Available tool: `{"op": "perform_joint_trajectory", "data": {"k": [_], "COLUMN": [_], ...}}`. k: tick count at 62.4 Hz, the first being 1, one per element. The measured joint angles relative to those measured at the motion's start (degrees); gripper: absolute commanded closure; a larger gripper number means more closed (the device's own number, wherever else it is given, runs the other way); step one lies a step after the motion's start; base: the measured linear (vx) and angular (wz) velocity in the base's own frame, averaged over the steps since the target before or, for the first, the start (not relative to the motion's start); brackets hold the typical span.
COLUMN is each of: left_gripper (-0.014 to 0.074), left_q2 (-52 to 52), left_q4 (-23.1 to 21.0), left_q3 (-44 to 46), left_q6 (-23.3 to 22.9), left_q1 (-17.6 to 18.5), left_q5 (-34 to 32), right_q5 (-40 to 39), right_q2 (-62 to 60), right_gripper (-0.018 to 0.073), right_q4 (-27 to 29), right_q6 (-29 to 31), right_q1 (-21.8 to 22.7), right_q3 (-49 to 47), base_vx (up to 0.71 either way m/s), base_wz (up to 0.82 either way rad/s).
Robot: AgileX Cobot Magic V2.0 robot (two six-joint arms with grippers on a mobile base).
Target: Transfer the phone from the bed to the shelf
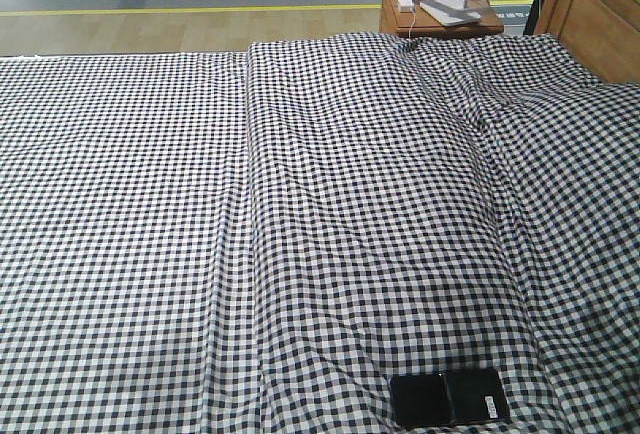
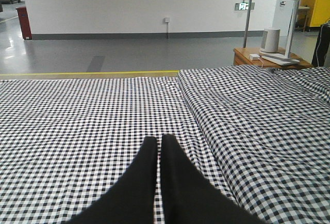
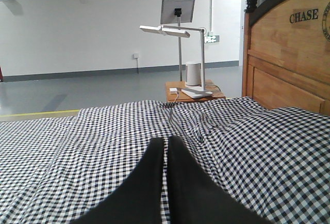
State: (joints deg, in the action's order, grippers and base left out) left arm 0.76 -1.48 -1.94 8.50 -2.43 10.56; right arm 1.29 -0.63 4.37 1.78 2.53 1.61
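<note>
Left gripper (image 2: 159,145): jaws clenched, empty, low over bed (image 1: 120,214). Right gripper (image 3: 166,145): same, clenched on nothing. Phone (image 1: 448,398) lies flat on bed at the front view's bottom right, untouched. Shelf in view beyond the bed. Likely best: right arm reaches, opens jaws, straddles phone's short width, presses down to catch edges without pinching cloth.
</note>
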Motion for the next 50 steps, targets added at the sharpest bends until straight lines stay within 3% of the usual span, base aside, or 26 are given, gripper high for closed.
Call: {"op": "perform_joint_trajectory", "data": {"k": [50], "left_gripper": [0.0595], "left_q2": [0.0], "left_q4": [0.0], "left_q3": [0.0], "left_q6": [0.0], "left_q1": [0.0], "left_q5": [0.0], "right_q5": [0.0], "right_q2": [0.0], "right_gripper": [0.0565], "right_q4": [0.0], "right_q6": [0.0], "right_q1": [0.0], "right_q3": [0.0], "base_vx": [0.00], "base_wz": [0.00]}}
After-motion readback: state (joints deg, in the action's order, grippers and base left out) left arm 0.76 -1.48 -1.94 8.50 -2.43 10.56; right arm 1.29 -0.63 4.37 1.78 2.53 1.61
